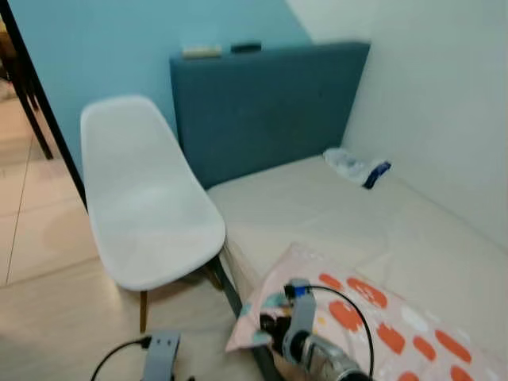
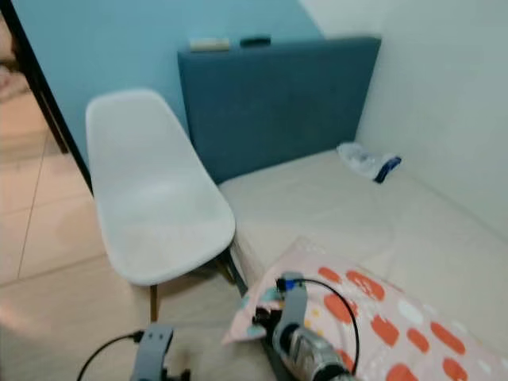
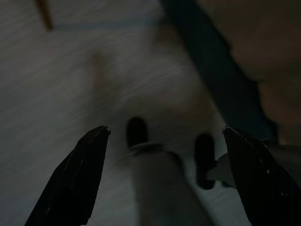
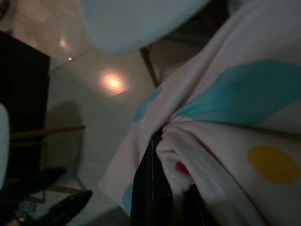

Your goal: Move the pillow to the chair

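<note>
A pink pillow [image 1: 381, 321] with orange, teal and yellow spots lies on the bed's near end, its corner hanging over the bed's left edge. My right gripper [image 1: 268, 325] is at that corner. In the right wrist view its black fingers [image 4: 149, 188] are shut on a bunched fold of the pillow [image 4: 225, 141]. The white shell chair [image 1: 147, 198] stands on wooden legs just left of the bed, its seat bare. My left gripper [image 3: 164, 129] hangs open over the floor, holding nothing; its wrist [image 1: 161, 353] is low in front of the chair.
The beige mattress [image 1: 317, 206] runs along a white wall on the right and ends at a blue headboard [image 1: 262, 111] carrying two small items. A white-and-blue packet [image 1: 355, 167] lies near the headboard. A black door frame [image 1: 44, 119] stands left of the chair.
</note>
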Robot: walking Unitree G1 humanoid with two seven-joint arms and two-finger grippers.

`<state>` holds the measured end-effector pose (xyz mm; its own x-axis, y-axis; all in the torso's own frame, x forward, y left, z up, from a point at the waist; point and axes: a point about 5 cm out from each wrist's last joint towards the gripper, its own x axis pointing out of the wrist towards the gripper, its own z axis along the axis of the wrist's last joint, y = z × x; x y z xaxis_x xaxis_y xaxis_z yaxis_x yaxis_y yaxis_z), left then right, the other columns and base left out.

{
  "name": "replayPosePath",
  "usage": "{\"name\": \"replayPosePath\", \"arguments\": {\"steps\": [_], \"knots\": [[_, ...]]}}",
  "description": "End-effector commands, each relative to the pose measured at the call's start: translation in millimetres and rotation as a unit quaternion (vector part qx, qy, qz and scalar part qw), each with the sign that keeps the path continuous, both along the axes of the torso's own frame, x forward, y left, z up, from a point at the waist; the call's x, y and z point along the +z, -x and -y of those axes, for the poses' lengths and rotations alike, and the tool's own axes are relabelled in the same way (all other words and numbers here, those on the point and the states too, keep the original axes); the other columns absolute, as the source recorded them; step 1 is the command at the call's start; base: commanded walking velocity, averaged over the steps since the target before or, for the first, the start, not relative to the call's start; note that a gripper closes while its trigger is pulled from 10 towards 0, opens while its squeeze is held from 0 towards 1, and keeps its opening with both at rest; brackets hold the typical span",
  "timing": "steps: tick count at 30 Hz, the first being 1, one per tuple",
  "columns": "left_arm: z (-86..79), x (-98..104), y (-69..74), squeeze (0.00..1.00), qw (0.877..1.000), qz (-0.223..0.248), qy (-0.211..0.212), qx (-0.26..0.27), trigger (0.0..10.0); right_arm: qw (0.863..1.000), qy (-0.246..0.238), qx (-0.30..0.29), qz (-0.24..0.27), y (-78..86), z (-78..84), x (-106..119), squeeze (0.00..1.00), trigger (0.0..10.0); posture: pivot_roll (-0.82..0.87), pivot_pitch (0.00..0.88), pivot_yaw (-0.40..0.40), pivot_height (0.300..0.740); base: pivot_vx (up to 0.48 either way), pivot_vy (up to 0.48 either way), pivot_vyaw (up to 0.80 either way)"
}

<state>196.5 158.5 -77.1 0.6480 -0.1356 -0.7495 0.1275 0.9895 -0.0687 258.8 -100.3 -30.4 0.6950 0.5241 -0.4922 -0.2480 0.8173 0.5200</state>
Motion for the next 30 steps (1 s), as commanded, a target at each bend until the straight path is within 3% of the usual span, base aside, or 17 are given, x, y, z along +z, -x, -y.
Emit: {"name": "replayPosePath", "arguments": {"steps": [1,10,19,23,30], "knots": [[-0.8,-3,4.8,0.0,1.0,-0.011,-0.003,-0.001,10.0,0.999,-0.022,0.026,0.028,-7.2,-14.3,10,0.0,10.0,0.12,0.0,-0.067,0.74,0.0,0.0,0.73],[0.0,-2,3.6,0.0,1.0,-0.007,-0.005,0.0,10.0,0.998,-0.032,0.009,0.054,-19.8,-10.8,21,0.0,10.0,0.12,0.0,-0.072,0.74,0.0,0.0,0.73],[1.5,1,-2.8,0.0,1.0,0.007,-0.01,0.003,10.0,0.991,-0.06,-0.003,0.121,-48.5,-12.1,52,0.0,10.0,0.12,0.0,-0.074,0.74,0.0,0.0,0.73],[2.3,2,-4.5,0.0,1.0,0.01,-0.009,0.005,10.0,0.989,-0.065,-0.001,0.132,-52.3,-13.2,57,0.0,10.0,0.12,0.0,-0.076,0.74,0.0,0.0,0.73],[12.4,14,-23.3,0.0,0.999,0.052,0.006,0.004,10.0,0.98,-0.084,0.007,0.178,-67.5,-19.8,80,0.0,10.0,0.12,0.0,-0.077,0.74,0.0,0.0,0.73]]}}
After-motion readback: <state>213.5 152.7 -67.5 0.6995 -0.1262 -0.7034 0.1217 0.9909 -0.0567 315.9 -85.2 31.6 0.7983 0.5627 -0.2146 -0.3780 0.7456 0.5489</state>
